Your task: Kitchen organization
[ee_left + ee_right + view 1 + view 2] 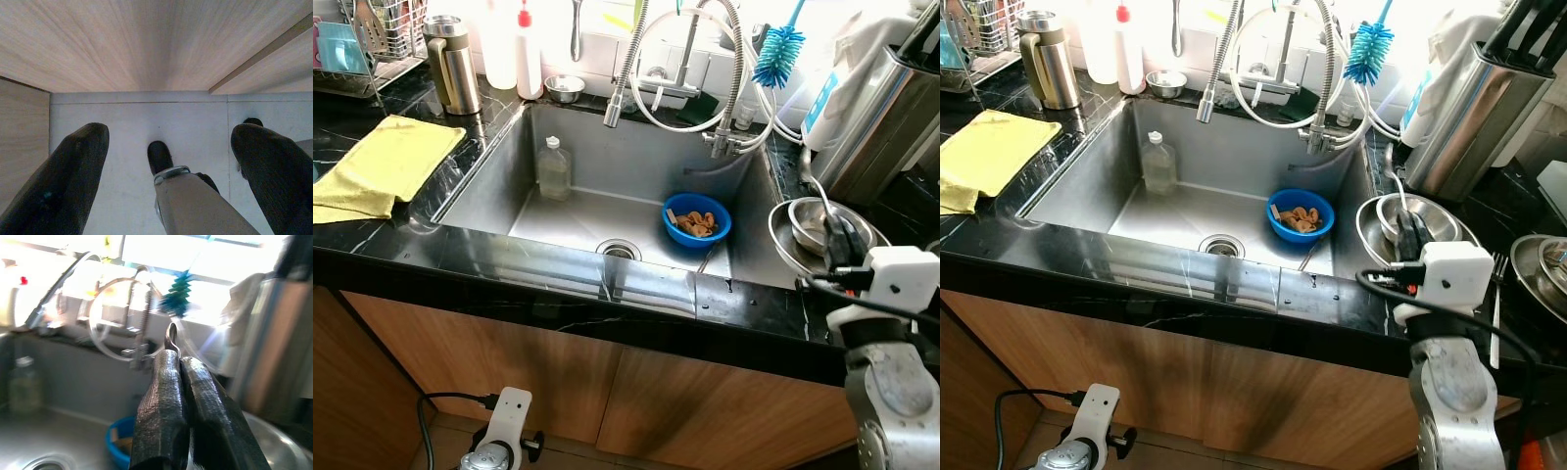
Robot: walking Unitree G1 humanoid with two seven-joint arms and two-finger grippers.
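So, right gripper [182,363] clenched on spoon [170,339] — over steel bowls [1383,217] just right of sink [499,186]. Blue bowl [696,219] with scraps inside sink, right side. Left gripper [168,147] spread wide, hanging low below sink, by cabinet.

Silver right arm [1451,392], black jaws

A blue bowl [697,219] holding brown food scraps sat upright on the sink [489,186] floor, right of the drain. A clear capped bottle [553,168] stood upright at the far left. Steel bowls [1408,217] lay stacked on the table, right of the sink.
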